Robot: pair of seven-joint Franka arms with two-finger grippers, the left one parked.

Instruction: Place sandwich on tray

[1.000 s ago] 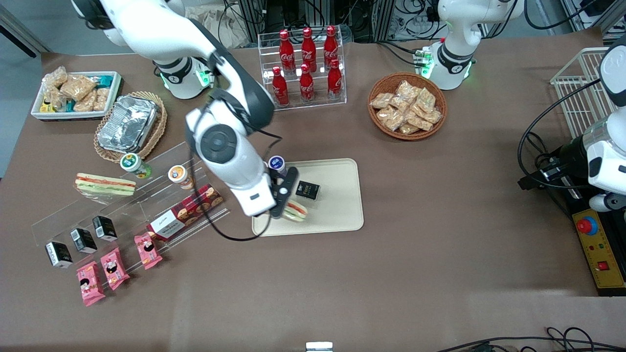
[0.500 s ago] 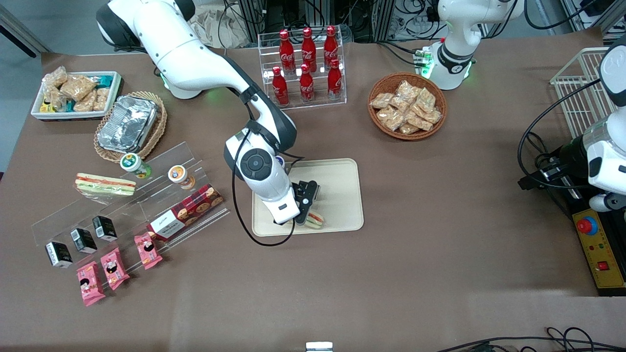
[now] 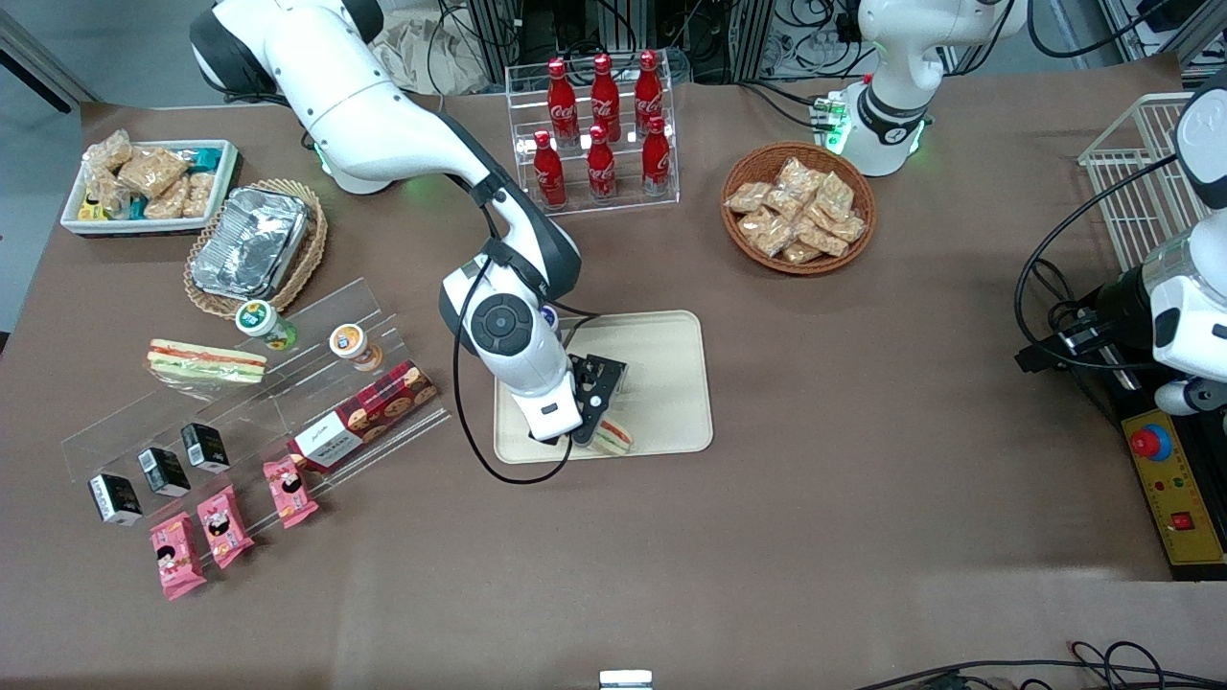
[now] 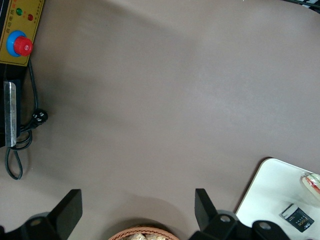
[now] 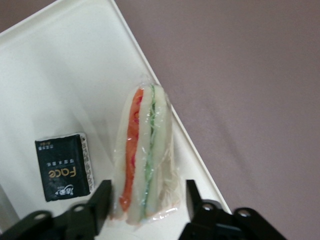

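The sandwich (image 5: 145,155), a clear-wrapped wedge with red and green stripes, lies on the cream tray (image 5: 65,85) close to the tray's rim. In the front view the sandwich (image 3: 614,439) sits at the tray's (image 3: 671,383) edge nearest the camera, partly hidden under my gripper (image 3: 596,424). My gripper (image 5: 147,189) is open, one finger on each side of the sandwich's end, with gaps showing. A second, alike sandwich (image 3: 206,361) lies on the acrylic rack toward the working arm's end. The left wrist view shows the tray (image 4: 280,190) and the sandwich (image 4: 312,182).
A black packet (image 5: 62,167) lies on the tray beside the sandwich, also in the front view (image 3: 606,369). A small jar (image 3: 548,316) stands at the tray's corner under the arm. An acrylic rack with snacks (image 3: 364,412), a cola bottle stand (image 3: 599,134) and a snack basket (image 3: 798,206) are around.
My gripper carried the sandwich a little toward the parked arm's end and came lower. Its fingers now stand apart from the sandwich, which rests on the tray.
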